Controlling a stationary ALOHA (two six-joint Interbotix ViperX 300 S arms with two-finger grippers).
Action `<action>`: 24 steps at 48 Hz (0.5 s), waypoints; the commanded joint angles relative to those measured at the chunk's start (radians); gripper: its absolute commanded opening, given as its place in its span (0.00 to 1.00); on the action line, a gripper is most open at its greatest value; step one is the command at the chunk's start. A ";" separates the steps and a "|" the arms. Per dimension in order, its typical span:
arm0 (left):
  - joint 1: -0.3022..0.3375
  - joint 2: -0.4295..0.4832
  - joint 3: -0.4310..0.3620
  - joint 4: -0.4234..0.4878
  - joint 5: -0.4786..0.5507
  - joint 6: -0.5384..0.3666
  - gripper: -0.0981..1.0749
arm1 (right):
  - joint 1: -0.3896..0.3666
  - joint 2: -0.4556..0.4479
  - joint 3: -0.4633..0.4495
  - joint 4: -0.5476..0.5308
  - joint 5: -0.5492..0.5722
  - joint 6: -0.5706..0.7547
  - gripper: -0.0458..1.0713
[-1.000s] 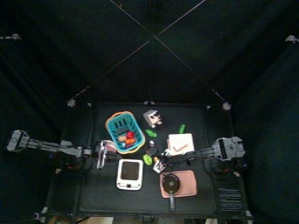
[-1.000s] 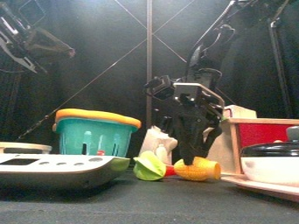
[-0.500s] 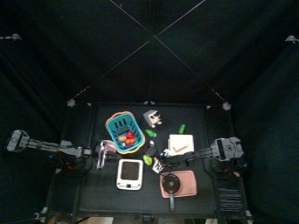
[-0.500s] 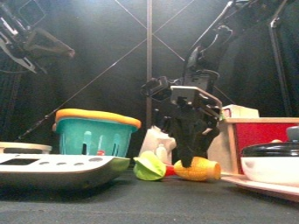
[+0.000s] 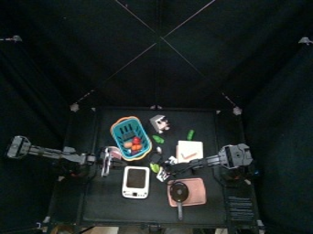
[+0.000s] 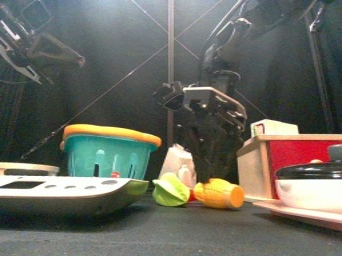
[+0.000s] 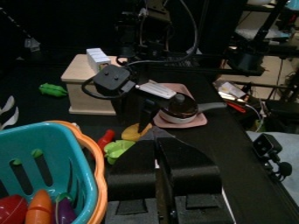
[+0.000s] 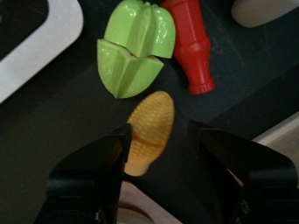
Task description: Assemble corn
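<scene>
Since a second ago the right arm has barely moved in the front view, staying close over the yellow corn (image 6: 219, 193). Largest nearby is the teal basket (image 6: 108, 155), then the white device (image 6: 60, 189). On the table, the corn lies between the right gripper (image 8: 158, 153)'s wide-open jaws, long axis running from the gripper toward the green star fruit; whether they touch looks uncertain. Far left, the left gripper (image 7: 160, 164) rests nearly closed, empty.
</scene>
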 commanded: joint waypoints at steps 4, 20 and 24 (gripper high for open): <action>-0.002 0.003 -0.014 -0.002 -0.011 0.000 0.34 | 0.003 -0.009 -0.017 0.009 -0.012 0.002 0.82; -0.002 0.002 -0.012 -0.008 -0.011 0.000 0.34 | 0.006 0.012 0.000 0.071 -0.046 0.005 0.82; -0.002 0.002 -0.012 -0.008 -0.011 0.000 0.34 | 0.006 0.017 0.006 0.072 -0.054 0.005 0.82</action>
